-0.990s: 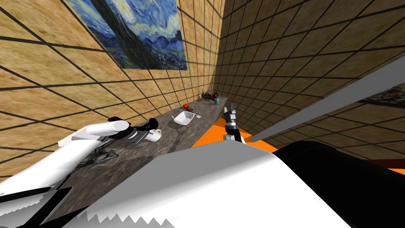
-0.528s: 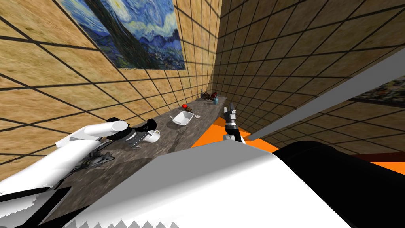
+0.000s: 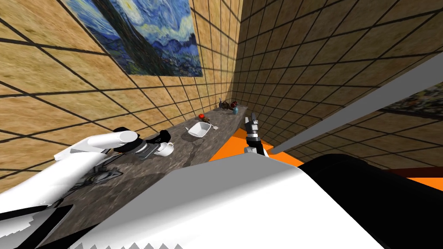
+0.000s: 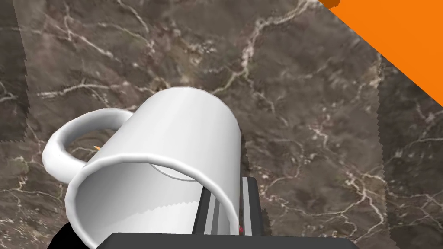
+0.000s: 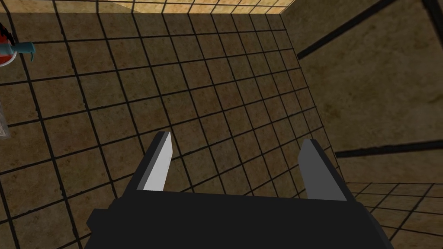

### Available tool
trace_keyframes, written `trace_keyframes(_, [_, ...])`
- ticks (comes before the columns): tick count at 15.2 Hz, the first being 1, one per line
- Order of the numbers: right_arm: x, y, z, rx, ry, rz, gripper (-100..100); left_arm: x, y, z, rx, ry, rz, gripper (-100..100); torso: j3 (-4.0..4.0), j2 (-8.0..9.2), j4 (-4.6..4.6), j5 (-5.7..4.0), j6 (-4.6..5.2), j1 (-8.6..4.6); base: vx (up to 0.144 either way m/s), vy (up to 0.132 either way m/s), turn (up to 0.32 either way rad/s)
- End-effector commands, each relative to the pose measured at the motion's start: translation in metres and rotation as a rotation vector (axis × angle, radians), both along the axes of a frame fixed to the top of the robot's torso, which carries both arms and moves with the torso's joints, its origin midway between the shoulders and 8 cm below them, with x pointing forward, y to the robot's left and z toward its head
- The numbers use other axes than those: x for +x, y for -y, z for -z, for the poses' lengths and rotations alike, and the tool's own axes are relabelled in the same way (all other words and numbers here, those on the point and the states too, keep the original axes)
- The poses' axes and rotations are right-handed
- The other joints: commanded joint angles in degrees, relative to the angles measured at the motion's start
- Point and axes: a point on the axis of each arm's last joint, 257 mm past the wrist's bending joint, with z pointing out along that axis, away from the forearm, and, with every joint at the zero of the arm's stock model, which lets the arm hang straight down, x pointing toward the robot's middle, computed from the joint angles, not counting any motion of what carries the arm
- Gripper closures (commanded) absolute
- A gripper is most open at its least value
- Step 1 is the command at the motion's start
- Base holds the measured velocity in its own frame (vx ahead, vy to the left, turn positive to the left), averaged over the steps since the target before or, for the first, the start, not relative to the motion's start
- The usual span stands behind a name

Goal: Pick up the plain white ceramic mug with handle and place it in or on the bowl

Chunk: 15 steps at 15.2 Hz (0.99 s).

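Note:
The plain white mug [image 4: 181, 125] with a loop handle lies tilted over the dark marbled counter [image 4: 324, 108], its mouth toward my left hand. My left gripper [image 4: 228, 216] is shut on the mug's wall at the rim, one finger inside and one outside. In the head view the mug [image 3: 165, 149] sits at the tip of my left gripper [image 3: 151, 150], about midway across the counter's depth. The white square bowl [image 3: 200, 129] stands further along the counter, beyond the mug. My right gripper [image 3: 252, 119] hangs open over the orange floor; its fingers [image 5: 158, 166] hold nothing.
A red object [image 3: 201, 116] and a small utensil [image 3: 215, 126] lie by the bowl. Bottles and a teal item [image 3: 235, 110] crowd the counter's far corner. A dark grey object [image 3: 101, 175] lies under my left forearm. Tiled walls enclose the counter; orange floor [image 3: 235, 145] runs along its front.
My left gripper's fingers have closed from wide open onto the mug's wall. The left arm and mug have shifted slightly toward me. The right arm has not moved.

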Motion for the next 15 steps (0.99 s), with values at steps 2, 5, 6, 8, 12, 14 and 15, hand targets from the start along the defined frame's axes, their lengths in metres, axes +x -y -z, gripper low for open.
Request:
trace_keyframes(2, [0.000,0.000,0.000,0.000,0.000,0.000,0,0.005,0.002,-0.022,-0.001,0.008,0.007,100,-0.03,-0.06,0.00,-0.04,0.04,-0.14,0.077,-0.145,-0.022])
trace_keyframes(5, [0.000,0.000,0.000,0.000,0.000,0.000,0,0.009,0.003,-0.044,0.000,0.018,0.015,100,-0.11,-0.22,-0.01,-0.13,0.09,-0.47,0.114,-0.184,-0.033])
trace_keyframes(6, [0.000,0.000,0.000,0.000,0.000,0.000,0,0.010,0.003,-0.050,0.001,0.021,0.017,100,-0.12,-0.26,0.00,-0.16,0.12,-0.56,0.135,-0.207,-0.030])
trace_keyframes(8, [0.000,0.000,0.000,0.000,0.000,0.000,0,0.012,0.004,-0.063,0.003,0.028,0.023,100,-0.15,-0.32,0.01,-0.21,0.18,-0.68,0.122,-0.192,-0.028])
trace_keyframes(12, [0.000,0.000,0.000,0.000,0.000,0.000,0,0.015,0.006,-0.096,0.009,0.044,0.038,100,-0.11,-0.27,0.05,-0.26,0.18,-0.78,0.125,-0.195,-0.033])
trace_keyframes(14, [0.000,0.000,0.000,0.000,0.000,0.000,0,0.016,0.007,-0.108,0.012,0.049,0.045,100,-0.09,-0.25,0.06,-0.24,0.39,-0.86,0.099,-0.164,-0.002])
trace_keyframes(15, [0.000,0.000,0.000,0.000,0.000,0.000,0,0.015,0.008,-0.115,0.014,0.050,0.049,100,-0.10,-0.26,0.06,-0.26,0.44,-0.93,0.093,-0.164,-0.057])
